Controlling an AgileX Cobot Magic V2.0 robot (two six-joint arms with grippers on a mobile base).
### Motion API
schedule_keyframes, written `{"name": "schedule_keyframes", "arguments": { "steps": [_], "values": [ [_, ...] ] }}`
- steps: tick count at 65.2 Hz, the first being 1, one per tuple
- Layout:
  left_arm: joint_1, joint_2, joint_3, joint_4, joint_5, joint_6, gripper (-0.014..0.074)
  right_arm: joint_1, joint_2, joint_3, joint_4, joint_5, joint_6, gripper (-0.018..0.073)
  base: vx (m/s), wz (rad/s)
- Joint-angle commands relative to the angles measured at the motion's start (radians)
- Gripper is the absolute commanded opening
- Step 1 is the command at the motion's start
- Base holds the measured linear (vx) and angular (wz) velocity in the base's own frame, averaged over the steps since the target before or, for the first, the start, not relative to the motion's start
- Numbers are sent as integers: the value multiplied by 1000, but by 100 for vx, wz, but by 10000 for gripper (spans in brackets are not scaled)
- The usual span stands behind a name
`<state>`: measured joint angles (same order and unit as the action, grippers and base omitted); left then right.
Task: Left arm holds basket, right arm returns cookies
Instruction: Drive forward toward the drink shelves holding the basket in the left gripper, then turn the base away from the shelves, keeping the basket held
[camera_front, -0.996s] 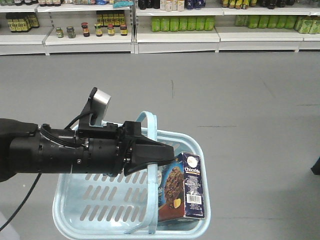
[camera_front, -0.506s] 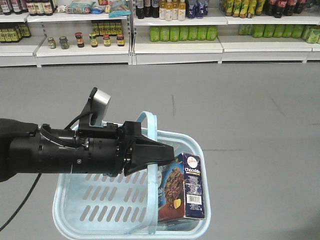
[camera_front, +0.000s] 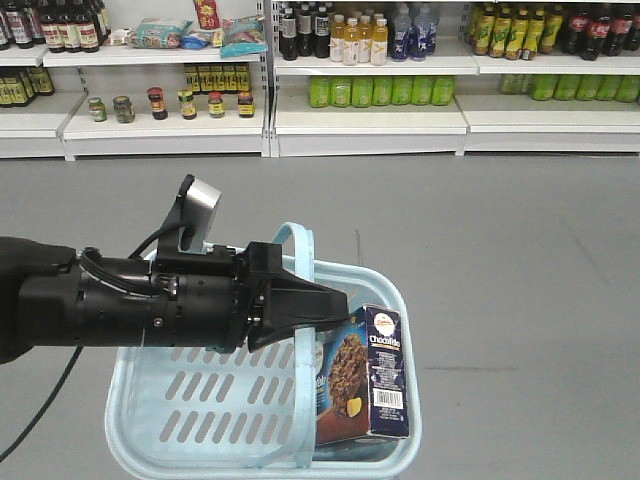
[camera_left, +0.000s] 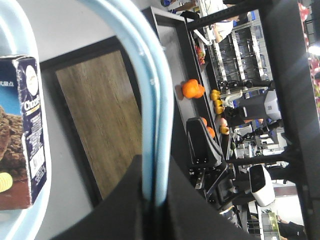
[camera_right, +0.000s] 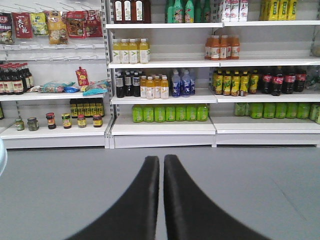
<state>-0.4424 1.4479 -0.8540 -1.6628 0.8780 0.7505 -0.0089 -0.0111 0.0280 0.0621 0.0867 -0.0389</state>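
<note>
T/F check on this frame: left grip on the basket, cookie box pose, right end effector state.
1. The left end effector is shut on the handle of the basket. True.
2. The cookies lie flat on the floor. False: the box stands upright inside the basket.
3. The right end effector holds the cookies. False: its fingers are together, with nothing between them.
4. The right end effector faces stocked shelves. True.
</note>
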Motion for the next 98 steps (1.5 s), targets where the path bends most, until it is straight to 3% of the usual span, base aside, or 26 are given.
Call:
{"name": "schedule_keyframes", "arguments": {
  "steps": [1,98],
  "values": [
    [-7,-38,-37,-109,55,14,-3,-1,-13,18,-8,-73,-10,-11,46,3],
    [-7,-38,-37,-109,55,14,-3,-1,-13,18,-8,-73,-10,-11,46,2]
  ]
}}
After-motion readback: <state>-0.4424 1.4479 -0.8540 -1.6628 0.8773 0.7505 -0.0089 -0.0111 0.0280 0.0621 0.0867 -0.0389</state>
